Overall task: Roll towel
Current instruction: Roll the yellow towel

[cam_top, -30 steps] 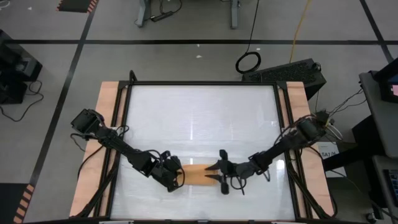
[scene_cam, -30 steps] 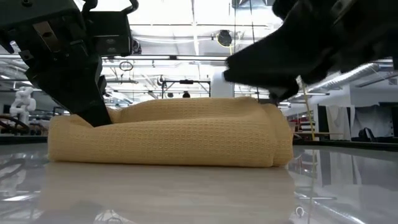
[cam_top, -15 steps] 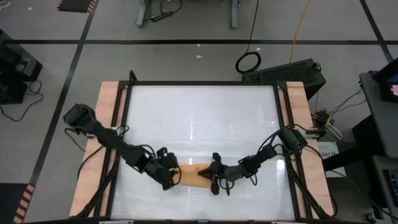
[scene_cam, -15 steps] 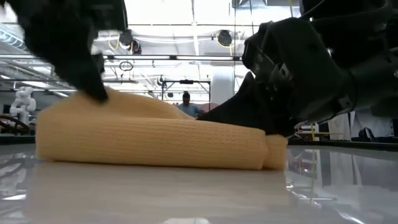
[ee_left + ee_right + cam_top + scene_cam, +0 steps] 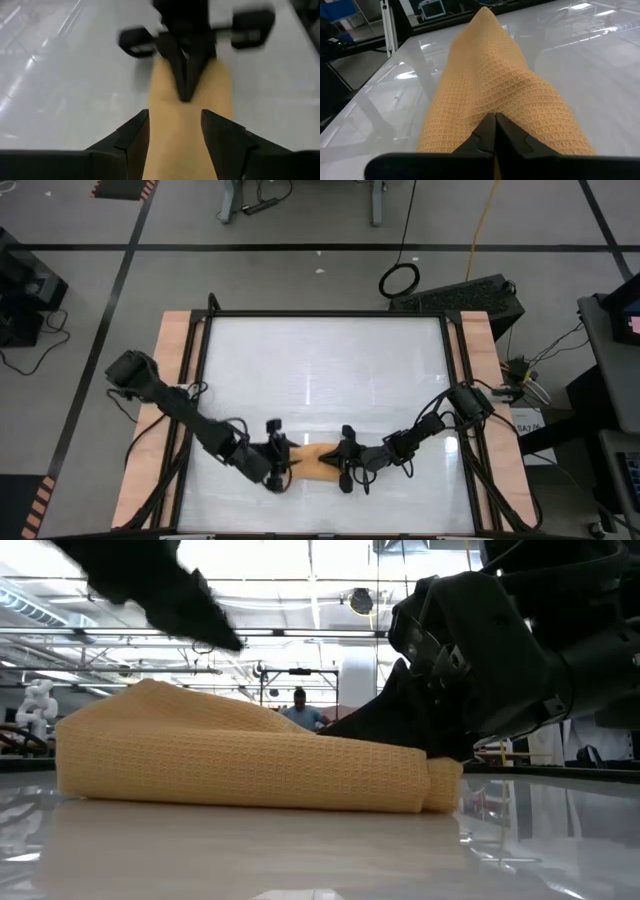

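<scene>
The towel, orange-tan with a waffle weave, lies as a thick folded bundle near the front edge of the white desk, about midway along its width. In the low view its left end stands taller, with a loose flap peaking above it, and the bundle tapers to a small rounded end on the right.

The right pincer sits at the towel's right end, its two dark fingers pressed together on the cloth, pinching a fold of the weave between them. In the low view the right arm's dark bulk rests low just behind that tapered end.

The left pincer hangs just above the towel's left end, fingers spread with a clear gap and nothing between them; the cloth shows through that gap. In the low view it is lifted clear of the towel.

Beyond the desk, a person is visible in the room behind, partly hidden by the bundle.
</scene>
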`<state>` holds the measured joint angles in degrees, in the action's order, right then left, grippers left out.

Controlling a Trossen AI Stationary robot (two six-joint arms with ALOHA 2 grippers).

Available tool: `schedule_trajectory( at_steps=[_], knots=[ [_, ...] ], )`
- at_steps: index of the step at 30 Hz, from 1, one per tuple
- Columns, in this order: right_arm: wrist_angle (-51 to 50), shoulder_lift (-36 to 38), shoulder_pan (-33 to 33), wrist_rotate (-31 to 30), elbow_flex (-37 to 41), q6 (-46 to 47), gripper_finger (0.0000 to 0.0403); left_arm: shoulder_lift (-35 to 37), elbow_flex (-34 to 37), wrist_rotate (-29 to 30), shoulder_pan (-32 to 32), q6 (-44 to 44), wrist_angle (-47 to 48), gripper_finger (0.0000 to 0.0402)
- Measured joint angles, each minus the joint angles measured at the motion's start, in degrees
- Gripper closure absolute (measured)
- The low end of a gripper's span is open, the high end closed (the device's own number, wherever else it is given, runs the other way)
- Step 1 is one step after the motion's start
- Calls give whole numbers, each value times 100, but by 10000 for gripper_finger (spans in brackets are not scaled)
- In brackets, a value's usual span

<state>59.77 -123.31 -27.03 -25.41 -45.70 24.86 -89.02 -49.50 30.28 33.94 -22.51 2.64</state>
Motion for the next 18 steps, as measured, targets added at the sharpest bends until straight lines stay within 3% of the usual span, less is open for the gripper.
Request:
schedule_trajectory(
  at_steps=[3,8,18],
  knots=[
    [-2,0,0,15,0,0,402,-479,2,114,94,188,-172,226],
    [-77,7,-7,24,0,-144,402,-1004,2,315,-37,-239,91,258],
    [-168,72,-4,167,1,-256,402,-1162,2,111,-179,-716,116,310]
  ],
)
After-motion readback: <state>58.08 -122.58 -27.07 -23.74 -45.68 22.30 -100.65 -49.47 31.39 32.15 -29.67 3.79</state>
